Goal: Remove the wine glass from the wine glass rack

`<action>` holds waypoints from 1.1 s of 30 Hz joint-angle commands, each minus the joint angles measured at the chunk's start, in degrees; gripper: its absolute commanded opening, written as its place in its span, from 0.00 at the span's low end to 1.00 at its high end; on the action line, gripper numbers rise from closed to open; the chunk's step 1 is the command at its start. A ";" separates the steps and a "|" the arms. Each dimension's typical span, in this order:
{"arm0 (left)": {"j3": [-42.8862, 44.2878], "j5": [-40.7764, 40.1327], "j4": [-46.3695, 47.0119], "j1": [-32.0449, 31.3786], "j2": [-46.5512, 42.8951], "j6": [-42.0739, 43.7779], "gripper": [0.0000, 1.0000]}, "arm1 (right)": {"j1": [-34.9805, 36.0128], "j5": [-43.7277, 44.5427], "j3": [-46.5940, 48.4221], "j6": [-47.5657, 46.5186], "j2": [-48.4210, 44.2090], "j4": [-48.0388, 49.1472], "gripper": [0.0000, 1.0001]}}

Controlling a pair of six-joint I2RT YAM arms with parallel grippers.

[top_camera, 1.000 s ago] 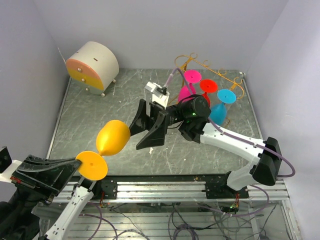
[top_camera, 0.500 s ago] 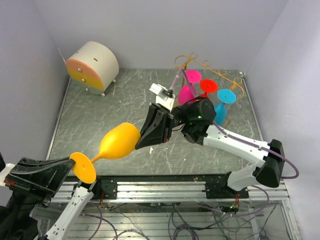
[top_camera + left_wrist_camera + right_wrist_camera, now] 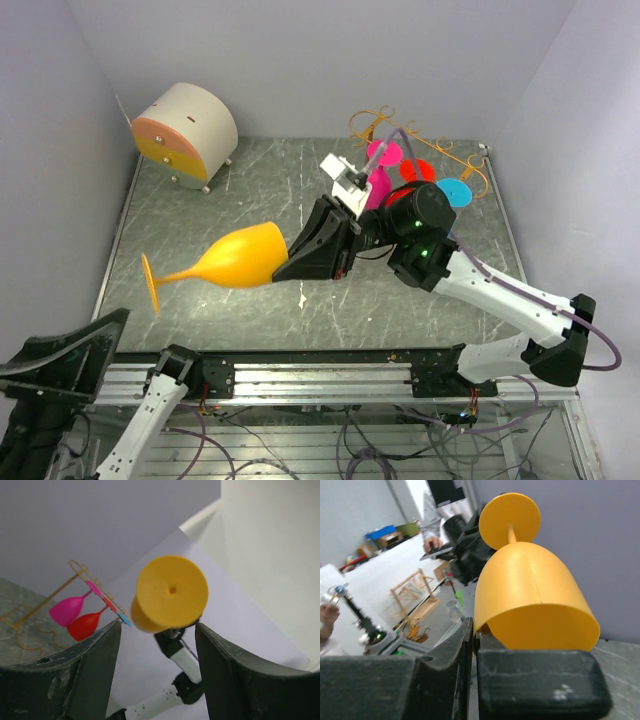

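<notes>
The yellow wine glass [image 3: 240, 262] is clear of the wine glass rack [image 3: 445, 150]; it lies on its side in the air above the middle of the table [image 3: 200, 210], foot to the left, bowl mouth to the right. The right gripper [image 3: 292, 265] carries it by the bowl rim; in the right wrist view the jaws stand narrow, with the thin wall of the rim trapped between the two fingers [image 3: 445, 655]. The left gripper [image 3: 75, 365] sits high at the near left corner, well apart from the glass; its jaws are spread wide and hold nothing, and its camera looks straight at the round foot. The rack stands at the far right and carries a pink glass [image 3: 378, 185], a red glass [image 3: 415, 170] and a blue glass [image 3: 452, 192], hung by their feet. Handling, as a judgement: the glass appears to be light, stiff, smooth moulded plastic, so breakage is a minor concern; slip is the main one. A pinch at the rim lies far from the stem and foot, so these act as a lever and the glass may rotate in the jaws. A hold on the stem just under the bowl would be steadier; move slowly and set the foot down flat.
</notes>
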 commanded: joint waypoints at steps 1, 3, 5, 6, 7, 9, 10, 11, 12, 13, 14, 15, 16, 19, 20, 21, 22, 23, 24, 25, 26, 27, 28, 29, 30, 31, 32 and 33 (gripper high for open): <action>7.46 -10.03 -15.65 2.46 1.23 4.44 0.70 | -0.02 12.55 11.22 -14.16 0.77 -24.55 0.00; 11.51 -10.59 -21.58 4.30 3.88 7.68 0.69 | 0.14 21.07 19.29 -18.36 5.15 -38.00 0.00; 15.82 -10.02 -26.63 6.49 8.10 11.75 0.67 | 0.95 30.33 29.39 -21.32 11.98 -52.42 0.00; 17.90 -9.59 -29.07 7.66 9.96 13.81 0.66 | 1.78 36.10 35.80 -22.89 16.39 -58.08 0.00; 19.62 -9.10 -31.00 8.85 11.72 16.02 0.65 | 2.86 40.85 42.82 -24.69 20.93 -64.28 0.00; 22.79 -7.88 -34.28 11.09 14.79 20.68 0.63 | 5.06 49.68 61.60 -26.66 31.41 -75.98 0.00; 24.01 -7.30 -35.62 12.09 15.90 22.72 0.61 | 5.88 53.02 69.98 -27.27 37.05 -81.31 0.00; 25.36 -6.94 -37.18 12.90 17.13 24.24 0.59 | 6.15 54.69 77.10 -27.42 42.59 -85.10 0.00; 26.46 -6.65 -38.59 13.64 18.13 25.43 0.57 | 6.15 55.98 81.46 -27.42 47.03 -87.70 0.00; 27.64 -6.29 -39.78 14.21 18.93 26.74 0.55 | 6.20 58.18 81.52 -27.43 47.80 -88.15 0.00; 28.38 -6.03 -40.94 14.92 19.68 27.78 0.54 | 6.14 59.77 77.23 -27.45 46.67 -86.69 0.00; 28.84 -5.66 -41.91 15.45 20.30 28.72 0.54 | 6.13 60.55 70.86 -27.52 44.61 -83.63 0.00; 29.02 -5.20 -42.73 15.91 20.66 29.66 0.54 | 6.13 60.92 66.00 -27.52 42.84 -81.25 0.00; 28.14 -3.73 -43.93 17.19 21.09 32.10 0.53 | 6.20 62.11 65.69 -28.11 44.99 -84.80 0.00; 27.39 -3.14 -43.93 17.47 20.95 32.38 0.53 | 6.26 62.19 68.46 -28.31 46.96 -87.80 0.00; 26.65 -2.61 -43.94 17.74 20.81 32.51 0.52 | 6.43 62.47 71.42 -28.72 48.85 -90.24 0.00; 25.89 -2.16 -43.87 18.00 20.65 32.58 0.52 | 6.66 63.02 72.44 -29.11 50.05 -91.81 0.00; 25.27 -1.82 -43.85 18.24 20.52 32.68 0.52 | 6.88 63.28 72.03 -29.40 50.45 -92.46 0.00; 24.58 -1.61 -43.85 18.52 20.30 32.76 0.52 | 6.96 63.07 70.89 -29.74 50.39 -92.44 0.00; 24.03 -1.45 -43.85 18.75 20.09 32.78 0.51 | 7.03 62.34 69.24 -30.11 50.10 -92.17 0.00; 23.51 -1.21 -43.79 19.04 19.85 32.83 0.51 | 7.01 61.62 68.18 -30.40 49.95 -92.20 0.00; 23.04 -0.90 -43.76 19.26 19.73 32.87 0.51 | 7.01 61.02 68.08 -30.75 50.52 -92.75 0.00; 22.65 -0.58 -43.69 19.48 19.59 32.87 0.50 | 7.01 60.75 68.84 -31.14 51.41 -93.89 0.00; 22.19 -0.31 -43.67 19.69 19.53 32.87 0.50 | 7.01 60.42 69.92 -31.44 52.72 -95.12 0.00; 21.92 0.07 -43.55 19.92 19.41 32.88 0.49 | 7.01 59.95 71.02 -31.77 53.84 -96.28 0.00; 21.69 0.29 -43.38 20.25 19.25 32.87 0.48 | 6.98 59.45 71.60 -32.11 54.87 -97.02 0.00; 21.37 0.62 -43.14 20.48 19.00 32.87 0.47 | 7.00 59.01 71.83 -32.50 55.67 -97.38 0.00; 21.08 1.04 -43.00 20.68 18.71 32.87 0.47 | 7.01 58.59 71.60 -32.82 56.17 -97.40 0.00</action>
